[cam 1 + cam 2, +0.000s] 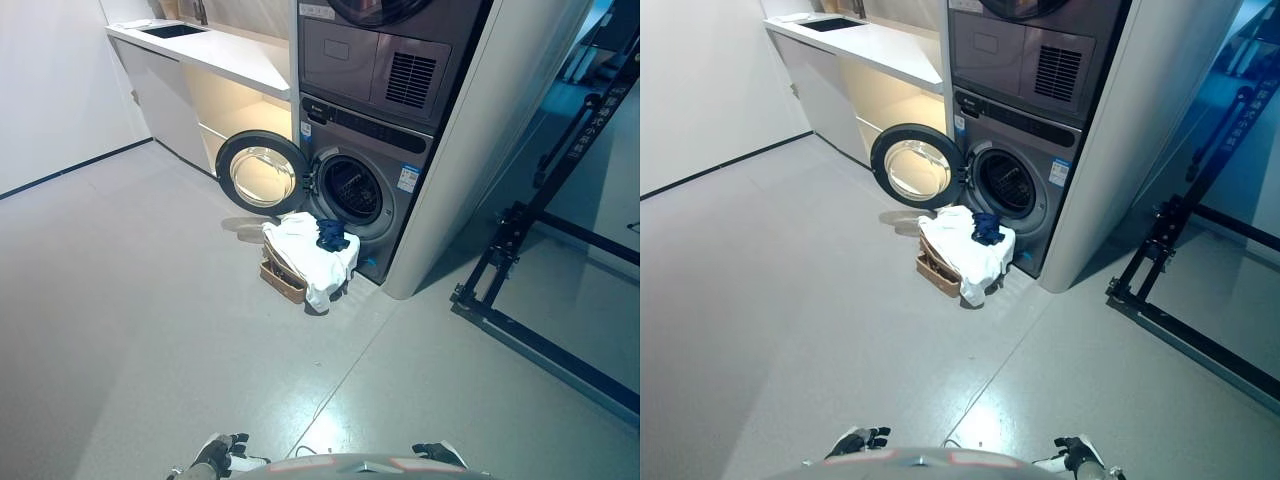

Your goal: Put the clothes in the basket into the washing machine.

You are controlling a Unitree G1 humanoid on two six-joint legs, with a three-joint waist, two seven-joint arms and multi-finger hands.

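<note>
I see the basket (pixel 283 281), heaped with white clothes (pixel 305 252), just before the washing machine (pixel 362 190), whose door (pixel 262 174) hangs open. My left hand (pixel 218 455) and right hand (pixel 1077 454) sit low, well short of it; I cannot tell their grip.

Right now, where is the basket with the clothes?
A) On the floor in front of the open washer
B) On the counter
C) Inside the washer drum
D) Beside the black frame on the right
A: the basket, draped with a white cloth, stands on the floor before the washer, whose door is swung open.
</note>
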